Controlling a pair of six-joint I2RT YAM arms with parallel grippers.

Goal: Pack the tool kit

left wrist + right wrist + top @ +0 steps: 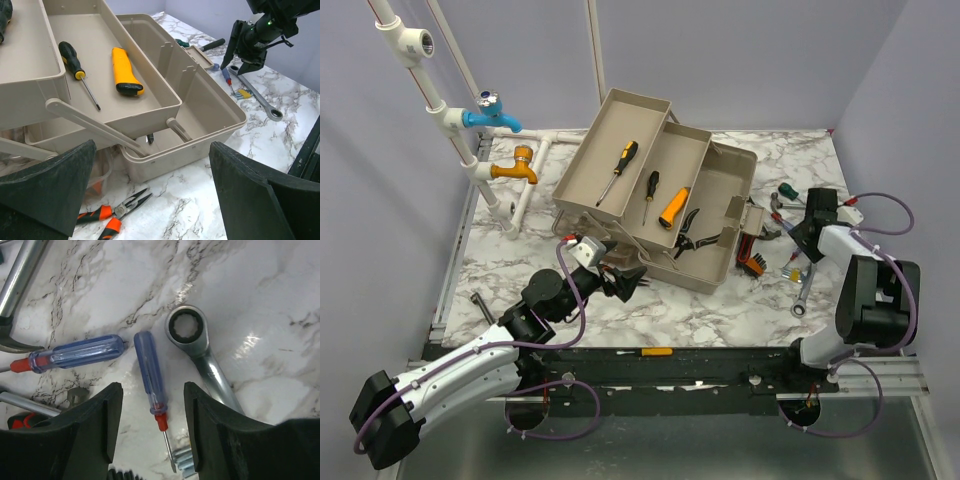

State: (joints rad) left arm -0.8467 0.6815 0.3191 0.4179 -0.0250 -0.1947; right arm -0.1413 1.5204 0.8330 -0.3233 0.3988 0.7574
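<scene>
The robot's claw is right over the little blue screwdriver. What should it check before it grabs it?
1. Right gripper open: ok.
2. Blue screwdriver lies between its fingers: ok.
3. Fingers clear of the ratchet wrench: cannot tell; it runs beneath one finger in the wrist view.
4. Second blue screwdriver outside the grip: ok, it lies off to one side.
5. Toolbox open with room: ok, trays folded out.
6. Left gripper out of the way: ok, open, over by the pliers.
</scene>
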